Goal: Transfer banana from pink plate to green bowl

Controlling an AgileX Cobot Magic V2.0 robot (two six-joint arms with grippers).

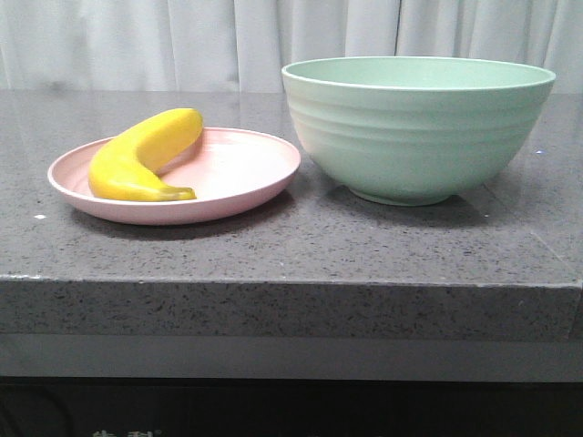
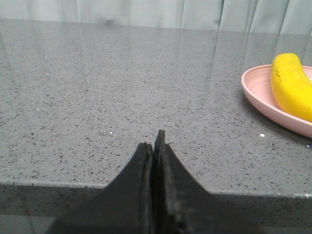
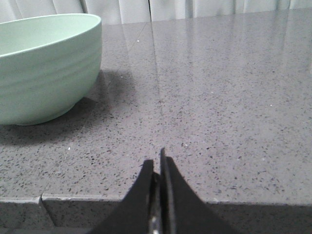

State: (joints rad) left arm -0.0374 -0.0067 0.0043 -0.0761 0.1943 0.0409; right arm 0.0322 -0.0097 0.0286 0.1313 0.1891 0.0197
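Two dishes share the speckled grey stone counter (image 1: 273,246) in the front view: the pink plate (image 1: 237,173) at left of centre and the green bowl (image 1: 417,127) at right, their rims nearly meeting but apart. Bare stone runs in front of both, down to the counter's squared front edge across the lower middle of the frame, and a pale curtain (image 1: 137,41) closes off the back. The banana (image 1: 141,157) lies on the left half of the plate, bright yellow and smooth, curving from the plate's far side round to its near rim, dark tip pointing right. The bowl stands upright, deep, with horizontal ridges on its outside. In the left wrist view the left gripper (image 2: 155,146) sits low at the counter's near edge, black fingers pressed together on nothing, with wide open stone before it and the plate at the right edge of the frame. The right gripper (image 3: 157,163) is likewise closed and empty at the edge, with the bowl at upper left of its frame.
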